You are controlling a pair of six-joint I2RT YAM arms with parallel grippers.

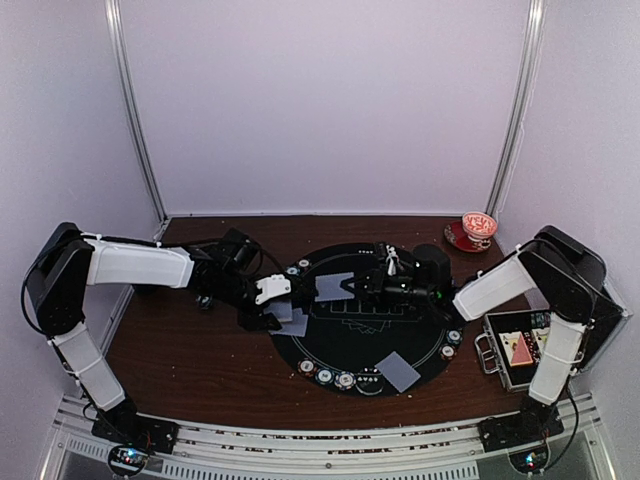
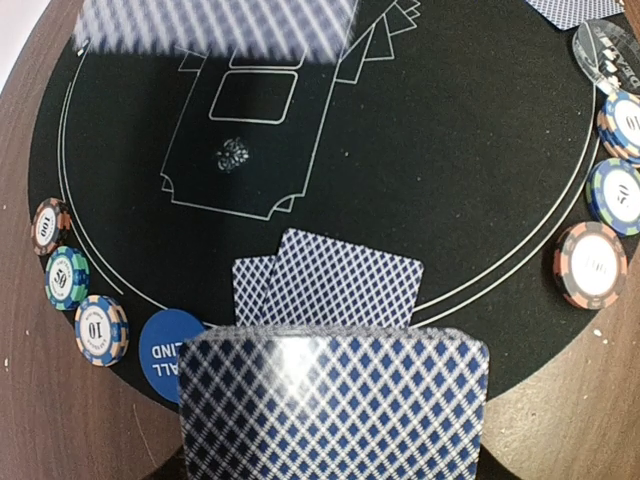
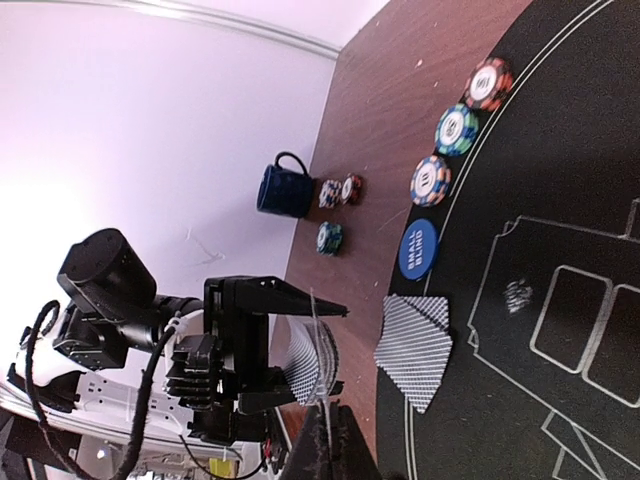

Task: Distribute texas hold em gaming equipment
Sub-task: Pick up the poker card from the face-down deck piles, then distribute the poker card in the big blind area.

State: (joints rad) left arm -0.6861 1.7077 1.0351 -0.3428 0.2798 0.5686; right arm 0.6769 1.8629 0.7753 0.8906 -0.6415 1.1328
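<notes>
the left claw point(image 3: 315, 355) is seen part-open and clamped across a bowed deck point(image 2: 335, 410) of blue-lattice-backed cards, held low over the left rim of the round black mat point(image 1: 420, 330). the right claw point(image 1: 360, 290) is closed tight, and a single card point(image 1: 335, 287) is pinched at its tips above the middle of the mat. two cards point(image 2: 330, 285) are laid face down and overlapped on the mat just ahead of the deck. another card or pair point(image 1: 400, 372) is laid at the mat's near edge, the count not being clear. three striped chips point(image 2: 66, 277) are ranged along one side of the rim beside one blue disc point(image 2: 170, 345) marked small blind, and three more chips point(image 2: 615, 195) are ranged along the other side beside one clear disc point(image 2: 605, 55). two further chips point(image 1: 450, 345) are made out at the right rim. three small chip stacks point(image 3: 329, 238) are stood off the mat by one dark blue mug point(image 3: 283, 188). one cup and saucer point(image 1: 478, 230) and one open metal case point(image 1: 515, 350) are set on the dark brown wooden table point(image 1: 200, 350), which is enclosed by pale lilac walls point(image 1: 330, 100) with metal rails point(image 1: 135, 110) in the corners.
</notes>
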